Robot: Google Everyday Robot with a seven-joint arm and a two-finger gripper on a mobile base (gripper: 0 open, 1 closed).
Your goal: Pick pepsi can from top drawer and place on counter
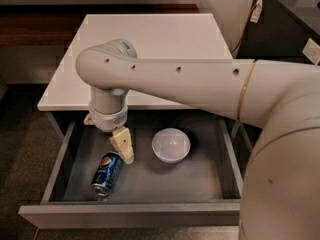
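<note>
The pepsi can (pixel 107 173) lies on its side in the open top drawer (pixel 150 184), at the front left of its dark grey floor. My gripper (pixel 123 145) hangs down from the long white arm into the drawer, just above and right of the can's upper end. Only one cream finger shows clearly. The white counter (pixel 150 49) tops the cabinet behind the drawer, with the arm reaching across its front edge.
A white bowl (pixel 171 145) sits in the drawer to the right of the gripper. A dark brown wooden ledge (pixel 45 21) runs behind the counter. Dark equipment with a cable (pixel 280 29) stands at the right.
</note>
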